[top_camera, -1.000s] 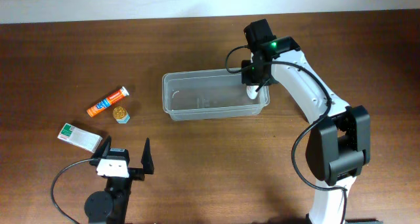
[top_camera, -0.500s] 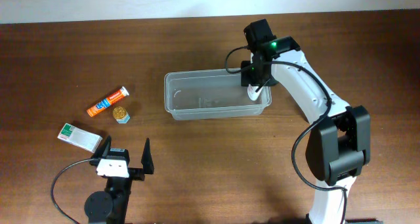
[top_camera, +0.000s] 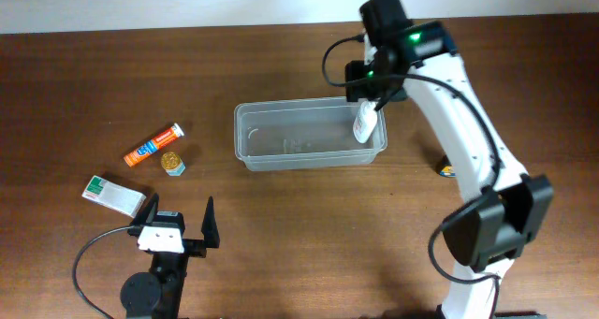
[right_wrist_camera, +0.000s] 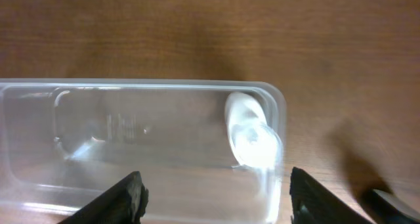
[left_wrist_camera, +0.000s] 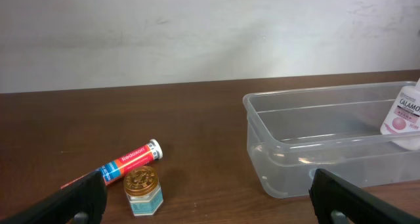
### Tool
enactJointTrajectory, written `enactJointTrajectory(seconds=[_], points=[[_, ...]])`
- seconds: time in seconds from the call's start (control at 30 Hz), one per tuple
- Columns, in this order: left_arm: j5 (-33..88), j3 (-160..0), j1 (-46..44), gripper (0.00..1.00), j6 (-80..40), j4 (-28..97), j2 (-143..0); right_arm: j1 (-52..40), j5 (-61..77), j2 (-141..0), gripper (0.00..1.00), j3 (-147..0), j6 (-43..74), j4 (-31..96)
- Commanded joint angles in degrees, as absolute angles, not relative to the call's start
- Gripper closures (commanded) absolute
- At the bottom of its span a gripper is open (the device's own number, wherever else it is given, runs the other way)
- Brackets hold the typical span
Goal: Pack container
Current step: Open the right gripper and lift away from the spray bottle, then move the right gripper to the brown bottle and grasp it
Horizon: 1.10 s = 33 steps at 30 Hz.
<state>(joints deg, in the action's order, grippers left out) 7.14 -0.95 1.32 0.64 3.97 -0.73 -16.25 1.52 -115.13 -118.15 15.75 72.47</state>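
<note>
Right wrist | container (right_wrist_camera: 164, 86) beneath right jaws | jaws parted

Right arm (top_camera: 459, 113): white shell links, black joint housings, green LED (top_camera: 409, 38) near wrist, black cable (top_camera: 332, 68) looped alongside. Left arm (top_camera: 168, 258): black, round base, white block at wrist, thin black lead. Fingers (left_wrist_camera: 82, 198): matte black, wedge-shaped.

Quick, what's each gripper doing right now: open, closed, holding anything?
Left gripper: open, holding nothing.
Right gripper: open, holding nothing, above the white bottle in the container.
</note>
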Motion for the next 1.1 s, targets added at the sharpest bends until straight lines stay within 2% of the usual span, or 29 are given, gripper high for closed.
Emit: enactJointTrajectory(seconds=[0.0, 0.27, 0.53, 0.83, 1.07], points=[[7.9, -0.5, 1.7, 0.01, 1.7, 3.9, -0.4, -13.0, 0.2, -112.5, 0.33, -122.9, 14.8, 76.5], [7.9, -0.5, 1.7, 0.01, 1.7, 3.9, -0.3, -1.4, -0.7, -111.5, 0.32, -123.6, 14.0, 86.3], [7.9, -0.5, 1.7, 0.01, 1.7, 3.9, -0.4, 8.5, -0.7, -111.6, 0.31, -119.0, 13.8, 89.3], [7.9, -0.5, 1.7, 0.01, 1.7, 3.9, -0.4, 12.1, 0.6, -111.6, 0.31, -101.8, 14.0, 79.3], [7.9, -0.5, 1.7, 0.00, 1.7, 3.9, -0.4, 12.8, 2.6, -111.6, 0.31, -93.8, 14.0, 73.6]])
